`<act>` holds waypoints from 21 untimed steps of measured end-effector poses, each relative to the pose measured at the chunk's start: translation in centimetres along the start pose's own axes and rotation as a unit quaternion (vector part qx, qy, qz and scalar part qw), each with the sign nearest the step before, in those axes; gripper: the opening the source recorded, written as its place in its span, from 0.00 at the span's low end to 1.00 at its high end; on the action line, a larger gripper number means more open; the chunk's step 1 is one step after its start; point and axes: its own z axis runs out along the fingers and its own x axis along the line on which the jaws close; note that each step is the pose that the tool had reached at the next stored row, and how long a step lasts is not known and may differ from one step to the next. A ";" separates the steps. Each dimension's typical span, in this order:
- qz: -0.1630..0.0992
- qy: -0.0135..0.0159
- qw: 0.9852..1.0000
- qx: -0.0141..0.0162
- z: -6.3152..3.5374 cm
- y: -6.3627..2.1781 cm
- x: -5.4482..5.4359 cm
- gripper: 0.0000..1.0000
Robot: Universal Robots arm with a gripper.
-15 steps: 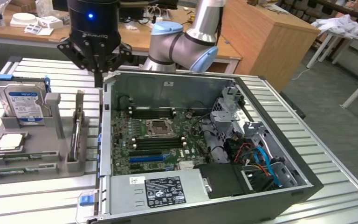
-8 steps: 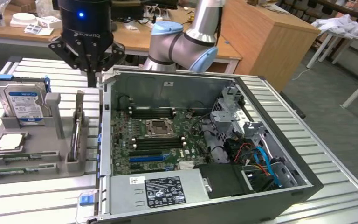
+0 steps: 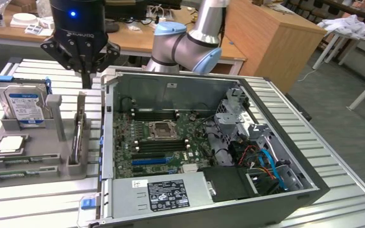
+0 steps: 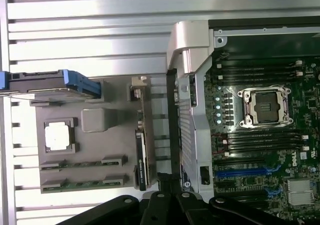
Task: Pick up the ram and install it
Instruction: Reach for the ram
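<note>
Case (image 3: pixel 306 180) of opened PC lies nearest, PSU (image 3: pixel 163 194) at its front, mobo (image 3: pixel 163 142) w/ bare CPU socket (image 3: pixel 162 128) behind that. Grey tray (image 3: pixel 46 152) sits just beside the case, on exterior view's left. In it, near to far: two green ram sticks (image 3: pixel 17 163) standing on edge, a CPU (image 3: pixel 10 144), then an expansion card standing on edge in a long slot, w/ HDD (image 3: pixel 24 107) upright at the far end. Gripper (image 3: pixel 85 71) hangs high between the card and the case, clenched, nothing in it. Desks (image 3: pixel 138 33) beyond.
</note>
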 end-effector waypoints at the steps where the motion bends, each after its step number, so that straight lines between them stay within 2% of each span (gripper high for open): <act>1: 0.000 0.000 1.000 0.000 0.00 -0.01 0.2 0.11; 21: 0.000 0.002 1.000 0.000 0.01 -0.22 2.9 0.11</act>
